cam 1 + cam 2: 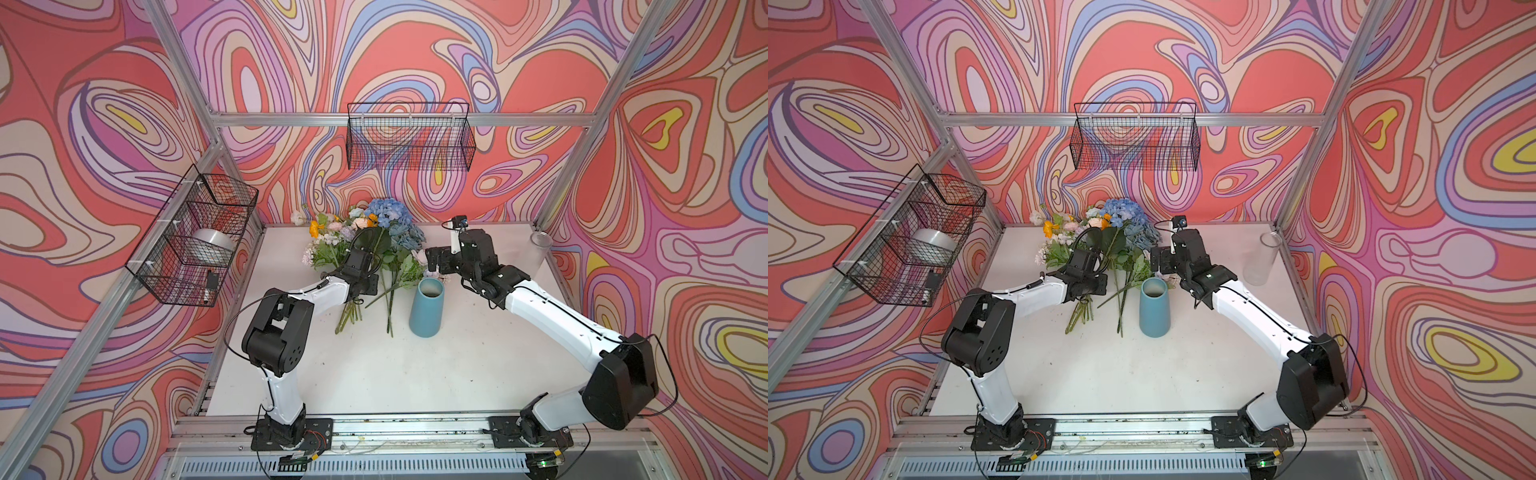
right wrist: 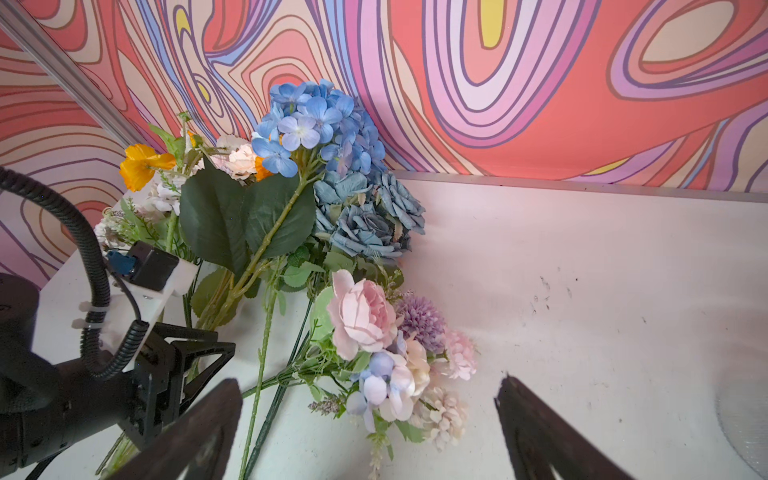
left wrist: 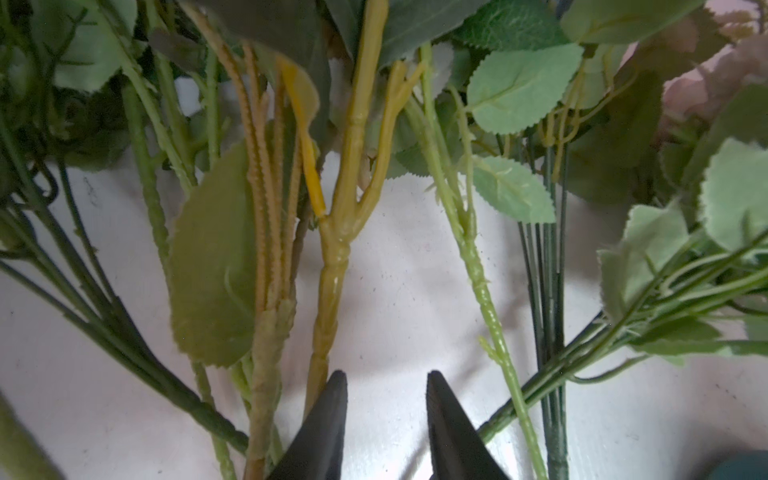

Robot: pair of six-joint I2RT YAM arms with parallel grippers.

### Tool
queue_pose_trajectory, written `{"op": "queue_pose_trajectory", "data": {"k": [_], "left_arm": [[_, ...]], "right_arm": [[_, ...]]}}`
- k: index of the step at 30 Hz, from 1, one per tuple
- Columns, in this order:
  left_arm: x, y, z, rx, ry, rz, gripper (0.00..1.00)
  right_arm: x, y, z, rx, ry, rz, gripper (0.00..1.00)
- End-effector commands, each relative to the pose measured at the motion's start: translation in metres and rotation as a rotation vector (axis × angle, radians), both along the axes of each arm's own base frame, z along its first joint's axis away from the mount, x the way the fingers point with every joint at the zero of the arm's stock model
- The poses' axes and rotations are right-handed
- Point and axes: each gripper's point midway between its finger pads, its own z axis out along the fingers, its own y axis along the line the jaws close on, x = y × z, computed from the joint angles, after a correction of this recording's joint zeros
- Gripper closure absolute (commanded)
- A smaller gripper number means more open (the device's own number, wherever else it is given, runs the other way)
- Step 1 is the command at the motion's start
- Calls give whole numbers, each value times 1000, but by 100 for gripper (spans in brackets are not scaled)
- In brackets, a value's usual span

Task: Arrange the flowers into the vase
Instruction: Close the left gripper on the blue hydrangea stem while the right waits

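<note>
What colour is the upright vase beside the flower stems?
Plain teal blue; the vase shows best in a top view.

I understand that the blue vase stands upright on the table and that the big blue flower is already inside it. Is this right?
Not quite. The blue vase does stand upright on the table, but the big blue flower is not inside it. It lies on the table among the other flowers, behind the vase, which is empty. Both top views show this.
</note>
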Motion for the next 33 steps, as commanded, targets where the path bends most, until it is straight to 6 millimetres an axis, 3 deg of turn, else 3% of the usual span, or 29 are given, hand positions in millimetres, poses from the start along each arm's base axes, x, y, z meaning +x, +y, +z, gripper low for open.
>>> {"op": "queue_pose_trajectory", "data": {"k": [1,10,18,29,33], "left_arm": [[-6,5,14,20,-5,3,60],[-5,10,43,36,-74,3,57],[3,7,16,83,-22,-15,58],[21,14,-5,168,-8,-14,58],[19,13,-13,159,29,-22,74]], "right_arm": [[-2,-6,5,-9,-18,-12,2],[1,-3,1,-8,-14,-6,2],[1,-4,-4,-18,-7,-16,2],[1,-9,-4,-34,-19,-27,2],[-1,-11,-2,-39,-24,-31,2]]}}
